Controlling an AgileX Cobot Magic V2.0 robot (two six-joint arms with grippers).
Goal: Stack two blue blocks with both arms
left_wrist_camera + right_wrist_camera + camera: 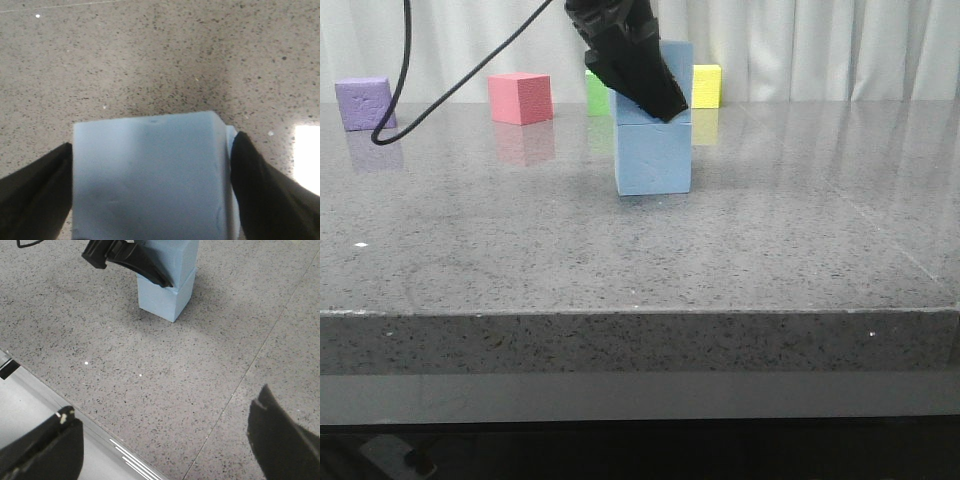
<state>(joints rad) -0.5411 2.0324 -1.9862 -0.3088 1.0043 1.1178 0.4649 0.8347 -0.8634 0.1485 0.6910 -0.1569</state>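
Note:
Two light-blue blocks are stacked mid-table: the lower blue block (654, 155) rests on the grey table and the upper blue block (680, 58) sits on it, roughly aligned. My left gripper (665, 105) reaches down from above and is opening around the upper block. In the left wrist view the block (150, 170) fills the gap between the gripper's (153, 145) two black fingers, which touch its sides. The right wrist view shows the stack from a distance, with the lower block (162, 297) and upper block (177, 257). My right gripper (165, 402) is open and empty above the table's front edge.
Small cubes stand along the back: purple (364, 103) at far left, pink (521, 97), green (597, 92) partly behind the arm, yellow (707, 85). A black cable (420, 105) loops down onto the table at back left. The table's front edge (640, 312) runs across.

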